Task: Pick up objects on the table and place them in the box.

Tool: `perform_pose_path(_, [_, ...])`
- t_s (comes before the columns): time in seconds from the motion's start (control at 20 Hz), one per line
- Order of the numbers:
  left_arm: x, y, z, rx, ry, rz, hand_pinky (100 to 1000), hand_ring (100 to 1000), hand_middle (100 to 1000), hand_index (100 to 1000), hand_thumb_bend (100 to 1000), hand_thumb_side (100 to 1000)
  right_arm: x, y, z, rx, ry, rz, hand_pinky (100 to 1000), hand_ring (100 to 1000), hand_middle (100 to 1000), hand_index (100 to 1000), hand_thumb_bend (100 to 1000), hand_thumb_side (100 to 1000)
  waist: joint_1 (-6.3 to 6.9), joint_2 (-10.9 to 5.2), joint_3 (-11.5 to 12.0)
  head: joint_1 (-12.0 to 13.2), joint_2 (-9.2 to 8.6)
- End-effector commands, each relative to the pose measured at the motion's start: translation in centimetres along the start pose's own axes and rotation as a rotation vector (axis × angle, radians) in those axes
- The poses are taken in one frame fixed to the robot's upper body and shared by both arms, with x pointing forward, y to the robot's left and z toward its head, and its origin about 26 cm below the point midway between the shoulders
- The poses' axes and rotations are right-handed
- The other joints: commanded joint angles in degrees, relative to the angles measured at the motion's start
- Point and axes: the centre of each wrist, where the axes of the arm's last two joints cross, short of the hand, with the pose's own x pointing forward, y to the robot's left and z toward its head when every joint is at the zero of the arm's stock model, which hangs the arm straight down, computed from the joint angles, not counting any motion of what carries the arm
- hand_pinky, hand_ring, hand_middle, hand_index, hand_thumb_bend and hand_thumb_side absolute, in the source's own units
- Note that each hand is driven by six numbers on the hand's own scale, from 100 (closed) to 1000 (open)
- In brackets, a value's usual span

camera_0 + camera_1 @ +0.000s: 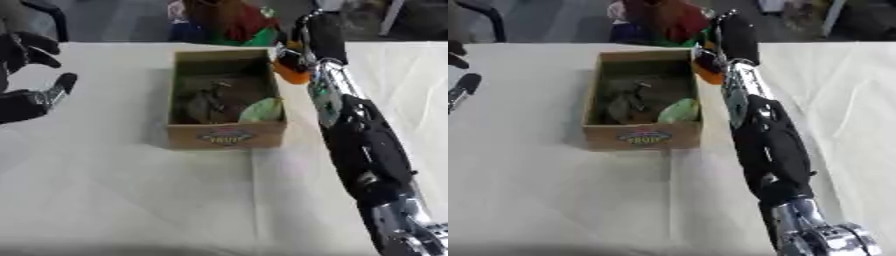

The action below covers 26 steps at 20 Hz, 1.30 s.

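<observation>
I see a table point(114, 200) covered with a pale, cream-white cloth, which fills most of my view. A crease in the cloth runs from the near edge up toward the middle. A cardboard box point(226, 135) stands directly on it, a little beyond the centre, open at the top, with a printed label on its near wall. Around the box I see only bare cloth.
</observation>
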Motion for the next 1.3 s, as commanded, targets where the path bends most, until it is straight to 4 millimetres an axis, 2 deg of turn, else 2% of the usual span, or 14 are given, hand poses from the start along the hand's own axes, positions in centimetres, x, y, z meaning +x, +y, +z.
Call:
perform_pose_path(0.05, [0.8,0.8,-0.4,0.009,-0.027,-0.021,767,612,618,707,381,100,1.6,-0.5,-0.8,0.050,-0.109,-0.037,450,675,464,636,100,226,0.16,-1.00,0.1,-0.2,0.26])
perform_pose_path(0.1, [0.8,0.8,-0.4,0.009,-0.027,-0.021,767,612,618,706,381,100,1.7,-0.3,-0.7,0.090,-0.135,-0.033,600,805,595,734,100,233,0.15,-1.01,0.2,-0.1,0.26])
perform_pose_path(0.15, [0.8,0.9,-0.4,0.009,-0.027,-0.021,767,612,618,706,381,100,1.7,-0.2,-0.7,0.126,-0.158,-0.028,714,892,721,816,100,237,0.14,-1.01,0.2,-0.1,0.26])
perform_pose_path(0.25, [0.7,0.9,-0.3,0.011,-0.026,-0.021,767,612,617,706,381,100,1.5,-0.4,-0.7,0.169,-0.184,-0.025,824,979,814,885,100,218,0.11,-1.01,0.1,0.0,0.26])
perform_pose_path(0.35, [0.7,0.9,-0.3,0.011,-0.024,-0.021,767,612,617,706,381,100,1.2,-1.0,-0.9,0.165,-0.192,-0.031,879,1000,859,918,100,169,0.07,-1.00,0.0,0.0,0.26])
perform_pose_path(0.45, [0.7,0.9,-0.3,0.010,-0.023,-0.021,767,612,617,706,380,100,0.8,-1.7,-1.1,0.127,-0.187,-0.046,889,1000,868,927,100,116,0.05,-0.99,-0.1,0.1,0.26])
perform_pose_path(0.55, [0.6,0.9,-0.3,0.010,-0.022,-0.021,767,612,617,706,379,100,0.5,-2.6,-1.3,0.068,-0.176,-0.067,890,1000,865,934,100,100,0.05,-0.98,-0.3,0.2,0.26])
perform_pose_path(0.85, [0.5,0.9,-0.2,0.010,-0.017,-0.022,768,612,617,706,378,100,-0.4,-4.8,-1.7,-0.045,-0.162,-0.127,885,1000,855,937,100,100,0.06,-1.04,-0.6,0.3,0.26])
perform_pose_path(1.1, [0.5,0.8,-0.2,0.010,-0.017,-0.022,768,612,617,706,378,100,-0.5,-5.0,-1.8,-0.036,-0.175,-0.141,879,1000,851,935,100,100,0.00,-1.15,-0.7,0.3,0.26])
perform_pose_path(1.3, [0.5,0.8,-0.2,0.010,-0.016,-0.021,768,611,617,706,377,100,0.0,-4.0,-1.6,0.025,-0.210,-0.149,867,1000,842,927,100,100,0.02,-1.14,-0.7,0.3,0.26])
